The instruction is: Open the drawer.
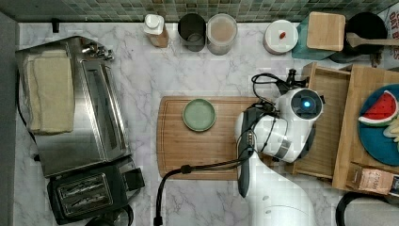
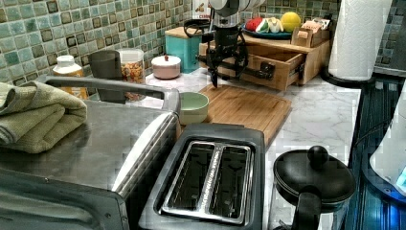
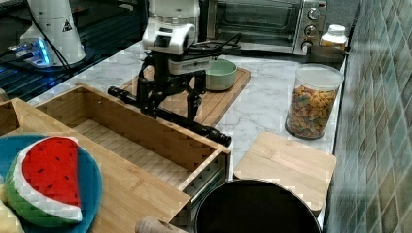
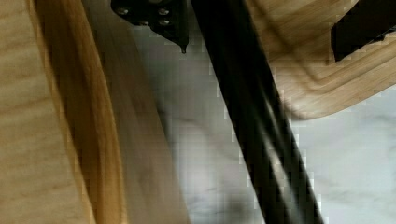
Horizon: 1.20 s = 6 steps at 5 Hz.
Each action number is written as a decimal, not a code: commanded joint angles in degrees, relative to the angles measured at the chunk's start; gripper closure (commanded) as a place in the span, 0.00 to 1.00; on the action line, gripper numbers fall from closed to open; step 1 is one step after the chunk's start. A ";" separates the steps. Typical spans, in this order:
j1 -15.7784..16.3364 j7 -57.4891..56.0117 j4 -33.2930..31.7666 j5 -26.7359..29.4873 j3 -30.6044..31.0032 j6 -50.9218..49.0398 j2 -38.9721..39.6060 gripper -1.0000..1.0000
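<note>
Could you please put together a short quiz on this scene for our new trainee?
1. True or false: the drawer is fully shut.
2. What stands on the cutting board? A) a green bowl B) a book C) a fork
3. In the right view, what lies between the fingers of the gripper?

Key: 1. False, it is pulled well out of its wooden box. 2. A. 3. The drawer's black bar handle, with the fingers apart on either side of it.
</note>
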 commanded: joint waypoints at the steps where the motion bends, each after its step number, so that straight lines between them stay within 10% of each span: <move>1: 11.98 -1.18 -0.70 -1.08 11.18 -2.27 -6.89 0.00; 6: 12.54 -1.93 -0.81 2.69 12.78 -1.76 -8.69 0.00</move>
